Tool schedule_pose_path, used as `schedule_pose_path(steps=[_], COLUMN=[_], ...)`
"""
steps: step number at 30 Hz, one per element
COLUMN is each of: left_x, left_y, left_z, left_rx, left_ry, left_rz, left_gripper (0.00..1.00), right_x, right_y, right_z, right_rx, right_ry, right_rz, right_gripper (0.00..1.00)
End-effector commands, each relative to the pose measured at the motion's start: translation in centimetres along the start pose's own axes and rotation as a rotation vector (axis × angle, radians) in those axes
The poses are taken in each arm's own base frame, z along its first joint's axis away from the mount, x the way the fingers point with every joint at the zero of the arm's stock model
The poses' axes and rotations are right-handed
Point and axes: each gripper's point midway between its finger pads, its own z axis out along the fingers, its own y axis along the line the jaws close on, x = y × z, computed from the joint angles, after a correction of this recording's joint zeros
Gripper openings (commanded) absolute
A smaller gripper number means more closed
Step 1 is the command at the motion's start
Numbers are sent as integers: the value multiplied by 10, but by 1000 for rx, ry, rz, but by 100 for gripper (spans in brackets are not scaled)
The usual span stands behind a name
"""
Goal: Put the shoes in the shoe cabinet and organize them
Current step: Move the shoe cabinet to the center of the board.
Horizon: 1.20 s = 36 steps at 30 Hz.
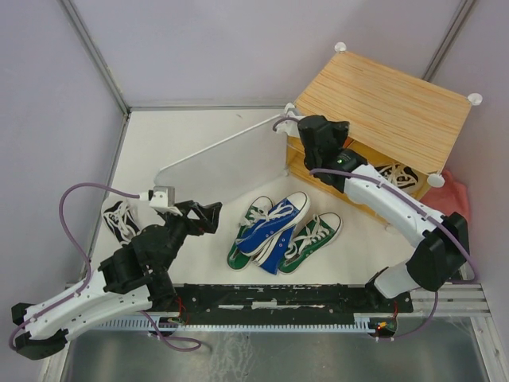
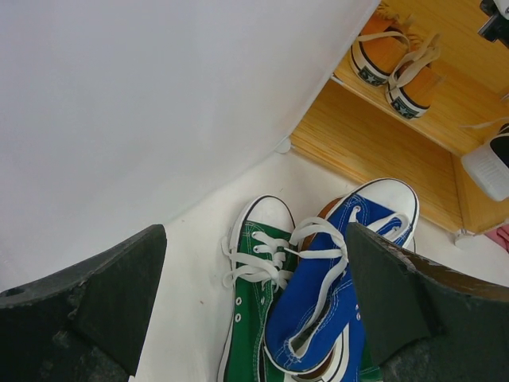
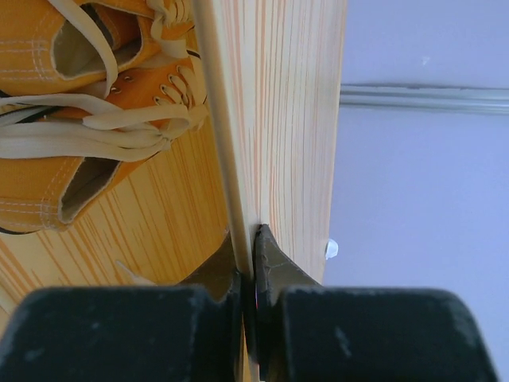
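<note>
As right hand (image 3: 248,243) pinches cabinet (image 3: 294,119), shoes (image 3: 48,183) (orange) rest.

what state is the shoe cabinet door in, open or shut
Open. The door panel stands swung out leftward from the shoe cabinet, and the orange shoes inside show through the open front.

I log a white matte tabletop (image 1: 199,151), its bare area lying left and centre in the top view. Lavender wall panels (image 1: 48,95) enclose it on the left, far and right sides, with grey metal struts (image 1: 95,56) at the corners. A pink cloth (image 1: 457,195) lies crumpled against the right wall. A black mounting plate (image 1: 278,296) runs along the near edge, a white toothed strip (image 1: 262,325) just below it, then a grey metal sheet (image 1: 278,354). In the right wrist view a grey seam (image 3: 421,95) crosses the lavender wall.
</note>
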Motion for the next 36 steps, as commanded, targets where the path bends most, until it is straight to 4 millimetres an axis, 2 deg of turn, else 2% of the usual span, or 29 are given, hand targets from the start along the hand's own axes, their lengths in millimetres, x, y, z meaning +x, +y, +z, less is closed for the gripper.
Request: schedule_pose_path(steps=[1, 7, 10, 14, 17, 21, 24, 25, 27, 30, 33, 36], left_x=[-12, -13, -15, -15, -15, -17, -16, -15, -13, -11, -11, -10], left_y=[2, 4, 5, 6, 5, 3, 3, 4, 5, 4, -4, -15], left_z=[-2, -5, -7, -8, -7, -8, -8, -8, -7, -6, -5, -1], left_rx=[-15, -12, -9, -7, -8, -6, -5, -8, -13, -14, 19, 58], left_ry=[-42, -42, -49, -51, -48, -45, -40, -38, -34, -25, -15, 13], left_rz=[-39, -52, -61, -66, -63, -60, -58, -56, -52, -48, -20, 39], left_gripper=[99, 99, 99, 99, 99, 99, 99, 99, 99, 99, 99, 99], right_x=[-88, -126, -142, -166, -184, -197, -200, -198, -194, -183, -172, -156], right_y=[-36, -30, -28, -22, -21, -21, -13, -12, -11, -15, -19, -24], right_z=[-41, -68, -75, -80, -92, -105, -112, -113, -115, -124, -139, -156], right_rx=[65, -13, -40, -68, -70, -61, -93, -106, -136, -184, -268, -350], right_ry=[-363, -518, -581, -613, -623, -597, -591, -584, -571, -570, -597, -618], right_rz=[506, 569, 592, 603, 617, 648, 657, 670, 699, 750, 784, 809], right_gripper=[2, 2, 2, 2, 2, 2, 3, 11, 38, 70, 89, 98])
